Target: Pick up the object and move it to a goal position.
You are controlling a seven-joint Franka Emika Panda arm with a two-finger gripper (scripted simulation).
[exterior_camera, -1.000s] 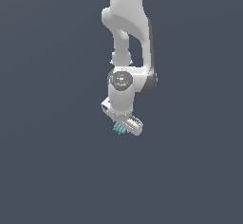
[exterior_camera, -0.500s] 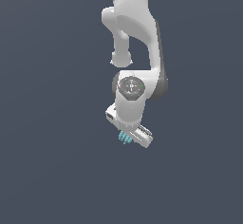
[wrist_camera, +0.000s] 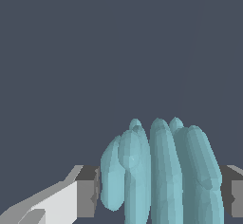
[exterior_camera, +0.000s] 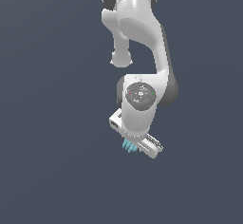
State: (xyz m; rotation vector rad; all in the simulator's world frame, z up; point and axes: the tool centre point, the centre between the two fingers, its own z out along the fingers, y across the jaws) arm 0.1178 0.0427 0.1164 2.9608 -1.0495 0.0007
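Note:
The object [exterior_camera: 128,145] is a tiny teal-cyan ribbed item, seen in the exterior view just below the white hand of the arm. My gripper [exterior_camera: 130,144] is shut on it and holds it up against the plain dark background. In the wrist view the object [wrist_camera: 161,171] fills the lower middle as a bunch of rounded teal ridges, with a grey finger pad [wrist_camera: 88,192] on one side and another [wrist_camera: 236,194] on the other, both pressed against it.
The white arm [exterior_camera: 140,33] hangs down from the top of the exterior view. Only a uniform dark blue-grey background shows around it; no goal marker or surface is visible.
The arm has moved lower in the exterior view and a little to its right, carrying the object along. The grip on the object is unchanged.

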